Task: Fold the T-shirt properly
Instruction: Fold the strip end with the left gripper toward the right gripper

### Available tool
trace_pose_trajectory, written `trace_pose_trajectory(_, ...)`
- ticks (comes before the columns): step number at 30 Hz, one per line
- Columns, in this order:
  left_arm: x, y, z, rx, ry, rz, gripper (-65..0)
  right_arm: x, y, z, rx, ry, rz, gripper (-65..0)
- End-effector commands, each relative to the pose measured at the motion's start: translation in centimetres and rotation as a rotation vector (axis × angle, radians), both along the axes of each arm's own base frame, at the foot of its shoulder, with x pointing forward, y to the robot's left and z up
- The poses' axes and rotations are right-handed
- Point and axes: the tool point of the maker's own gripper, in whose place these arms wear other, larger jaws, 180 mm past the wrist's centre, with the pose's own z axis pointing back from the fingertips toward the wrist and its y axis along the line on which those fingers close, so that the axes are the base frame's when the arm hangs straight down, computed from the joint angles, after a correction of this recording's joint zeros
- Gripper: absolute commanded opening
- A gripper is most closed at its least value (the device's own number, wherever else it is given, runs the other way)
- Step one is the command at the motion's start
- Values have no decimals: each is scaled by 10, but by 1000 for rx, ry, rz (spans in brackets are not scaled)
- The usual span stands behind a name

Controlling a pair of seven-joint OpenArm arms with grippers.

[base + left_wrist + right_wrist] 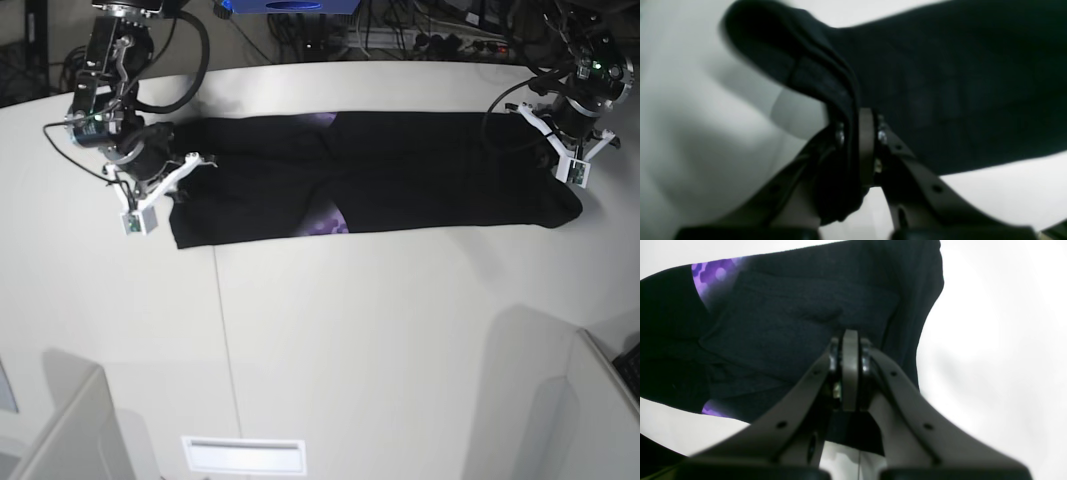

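The black T-shirt point(420, 180) lies folded into a long band across the far part of the white table point(380, 330), stretched between both grippers. A bit of purple print point(335, 222) shows at its middle. My left gripper point(567, 203) is shut on the band's right end; in the left wrist view its jaws point(858, 133) pinch bunched black cloth point(957, 83). My right gripper point(176, 196) is shut on the left end; in the right wrist view it point(848, 350) pinches black cloth point(780, 323) with purple print point(716, 271) showing behind.
Cables and a blue box point(290, 6) lie beyond the table's far edge. Grey panels stand at the near left point(60, 430) and near right point(590, 400). A white slot plate point(243, 455) sits at the front.
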Motion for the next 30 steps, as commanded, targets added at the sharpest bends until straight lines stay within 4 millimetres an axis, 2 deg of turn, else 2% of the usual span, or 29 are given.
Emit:
trace_pose_trajectory(1, 8, -3, 10, 1, -40, -22, -650, 9, -1, 12, 1, -53, -3, -650)
trace_pose_trajectory(9, 10, -34, -1, -43, -18, -87, -650, 8, -1, 11, 2, -48, -4, -650)
trace_pose_trajectory(15, 18, -71, -12, -111, -1, -109, -650, 9, -1, 11, 2, -48, -4, -650)
trace_pose_trajectory(22, 17, -119, -24, -188, 32, -170, -650, 7, -1, 10, 2, -45, -4, -650)
trace_pose_trajectory(30, 26, -149, -24, -240, 24, -182, -650, 8, -1, 9, 3, -45, -4, -650)
